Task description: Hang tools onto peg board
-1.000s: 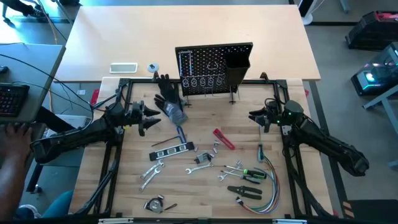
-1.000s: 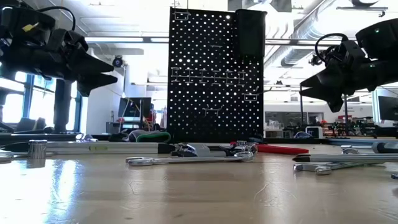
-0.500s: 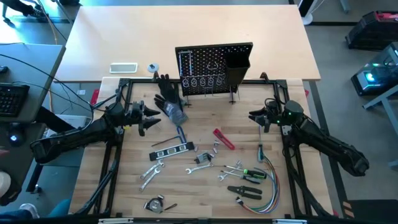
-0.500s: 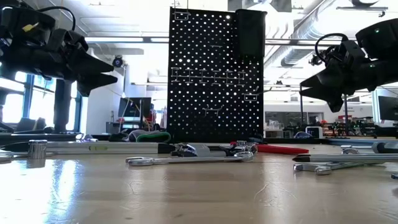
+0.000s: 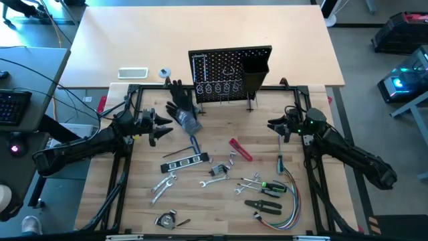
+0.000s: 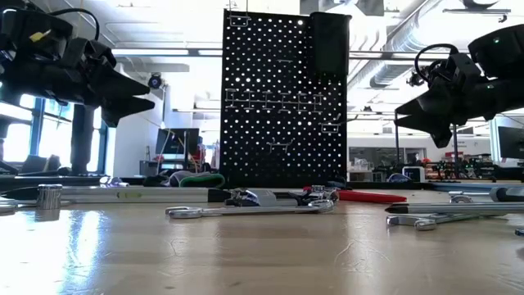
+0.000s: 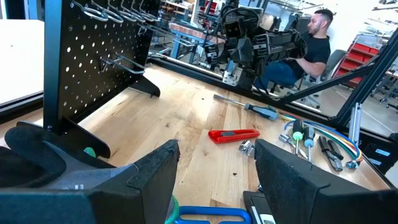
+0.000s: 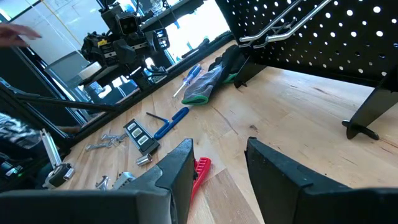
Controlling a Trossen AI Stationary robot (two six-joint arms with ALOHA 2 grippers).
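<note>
The black peg board [image 5: 227, 70] stands upright on its legs at the table's far edge, with metal hooks and a black bin [image 5: 254, 70] on its right side. The tools lie flat on the wood in front of it: a black level [image 5: 184, 161], a red-handled tool [image 5: 241, 150], silver wrenches [image 5: 162, 186], green-and-black pliers [image 5: 273, 188] and a blue-handled hex key [image 5: 194, 144]. My left gripper [image 5: 164, 127] hovers open at the left, above the table. My right gripper [image 5: 271, 124] hovers open at the right. Nothing is between the fingers of either [image 7: 217, 180] [image 8: 217, 168].
A black glove [image 5: 182, 107] lies left of the peg board's foot. A bundle of coloured wires [image 5: 284, 207] and a tape measure [image 5: 166, 219] lie near the front edge. A black frame [image 5: 127, 167] borders the table. A person [image 7: 311, 43] sits beyond the right arm.
Both arms and all the tools have kept still. A person's arm beyond the table's left edge has drawn out of the high view.
</note>
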